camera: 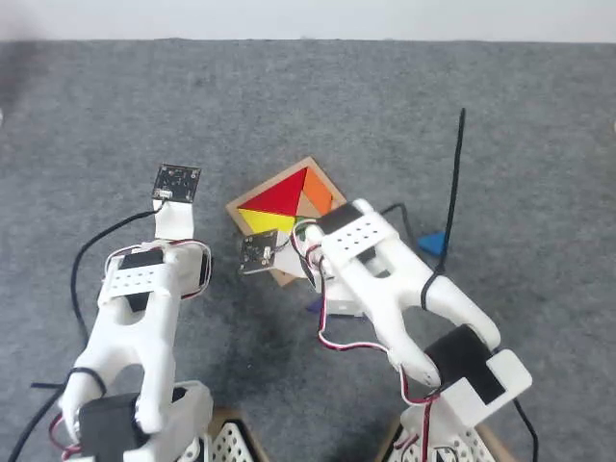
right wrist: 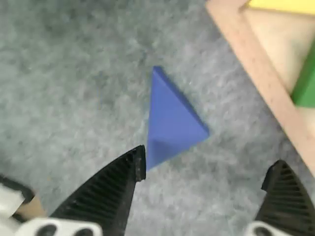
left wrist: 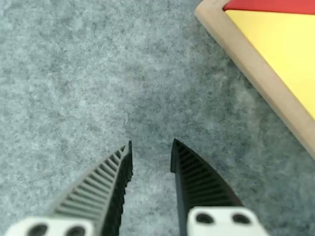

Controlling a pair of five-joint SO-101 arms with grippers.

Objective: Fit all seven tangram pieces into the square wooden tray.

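Two arms stand side by side at the near edge of the grey carpet [camera: 144, 106]. The left gripper [left wrist: 151, 143] hangs over bare carpet with its fingers only slightly parted and nothing between them. It is just beside the near-left edge of the square wooden tray [camera: 267, 183], without touching it.

The right gripper [right wrist: 209, 162] is spread wide and also holds nothing. A dark blue triangle [right wrist: 170, 118] lies flat on the carpet just ahead of its fingertips. One corner of the triangle is close to one fingertip [right wrist: 137, 162], and the piece sits near the tray's wooden rim [right wrist: 256, 64] but outside it.

In the high view the tray sits turned like a diamond between and just beyond the two arms, with its right corner hidden under the right arm. Inside it a yellow triangle [camera: 265, 221] lies at the near-left side and a red triangle [camera: 284, 195] beyond it, their long edges meeting. An orange piece [camera: 318, 192] is at the far-right side. A green piece [right wrist: 307, 83] shows at the near-right side, and bare tray floor [right wrist: 275, 39] lies between the green and the yellow.

A lighter blue piece [camera: 433, 241] rests on the carpet to the right of the right arm, well apart from the tray and near a black cable [camera: 454, 183]
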